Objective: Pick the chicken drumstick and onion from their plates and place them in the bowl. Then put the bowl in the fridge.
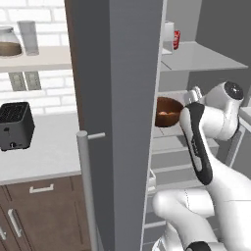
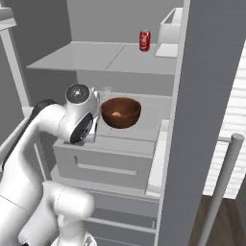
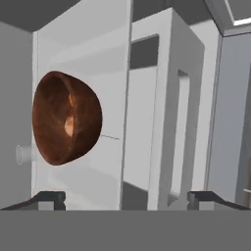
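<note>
No legible text anywhere. Red can (image 2: pixel 144 41) on the upper fridge shelf (image 2: pixel 96 57) carries a white script-like mark, too small and blurred to read.

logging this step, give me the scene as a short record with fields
bowl: upright on a fridge shelf, free of the gripper
bowl contents: something orange-tan inside; which food cannot be told
gripper: open, holding nothing, bowl ahead of it and to one side in the hand view
fridge: door open, bar handle toward the camera
can: red, upright on the shelf above the bowl
toaster: black, on the counter left of the fridge door
task state: bowl is in the fridge
</note>
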Tool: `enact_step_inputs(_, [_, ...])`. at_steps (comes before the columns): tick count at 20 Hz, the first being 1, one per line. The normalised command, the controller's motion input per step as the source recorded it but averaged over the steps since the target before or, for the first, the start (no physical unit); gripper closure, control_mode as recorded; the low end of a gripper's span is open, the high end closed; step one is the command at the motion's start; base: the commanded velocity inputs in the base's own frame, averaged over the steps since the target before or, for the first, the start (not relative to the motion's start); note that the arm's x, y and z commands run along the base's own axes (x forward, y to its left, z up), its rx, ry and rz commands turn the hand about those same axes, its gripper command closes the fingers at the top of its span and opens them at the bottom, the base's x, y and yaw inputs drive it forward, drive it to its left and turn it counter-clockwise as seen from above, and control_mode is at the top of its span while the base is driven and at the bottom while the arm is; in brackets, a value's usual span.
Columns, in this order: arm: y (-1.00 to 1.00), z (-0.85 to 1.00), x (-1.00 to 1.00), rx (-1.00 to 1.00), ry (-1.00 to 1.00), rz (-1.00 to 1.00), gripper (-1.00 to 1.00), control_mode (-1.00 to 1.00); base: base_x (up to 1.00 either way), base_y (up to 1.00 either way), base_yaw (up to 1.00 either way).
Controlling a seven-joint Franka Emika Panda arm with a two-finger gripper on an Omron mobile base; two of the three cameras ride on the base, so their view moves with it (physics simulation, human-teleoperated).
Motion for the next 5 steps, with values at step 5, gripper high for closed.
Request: enact_step_inputs(5, [0.02, -0.05, -1.00, -0.05, -0.20, 0.04, -1.00, -1.00, 0.00, 0.00, 0.00])
